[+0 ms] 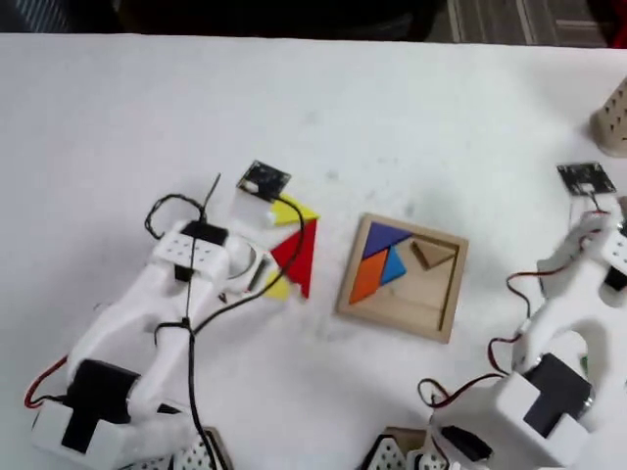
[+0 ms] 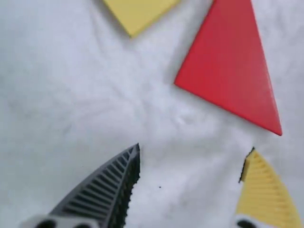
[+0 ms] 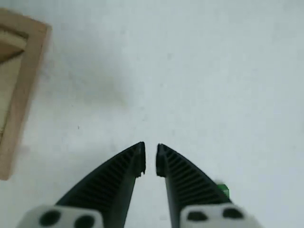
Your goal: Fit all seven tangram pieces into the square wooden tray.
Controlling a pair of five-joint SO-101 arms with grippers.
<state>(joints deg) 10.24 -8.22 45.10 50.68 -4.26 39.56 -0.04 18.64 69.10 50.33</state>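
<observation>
Slippage is the risk: the left gripper (image 2: 192, 152) hangs spread wide and empty, the red triangle (image 2: 228, 66) just ahead of its tips and a yellow piece (image 2: 137, 12) farther ahead; closing on so flat a tile could skid it away rather than lift it. The right gripper (image 3: 151, 151) is pinched nearly together on nothing, the wooden tray (image 3: 19, 95) off to its side. The yellow piece is cut off at the frame edge.

Wooden tray (image 1: 394, 321): pale bare wood, matt, was recorded | red triangle (image 2: 230, 66): smooth, low-sheen face was noted | table (image 1: 118, 117): white, matt surface was seen | right gripper (image 3: 150, 154): ribbed plastic was logged.
</observation>
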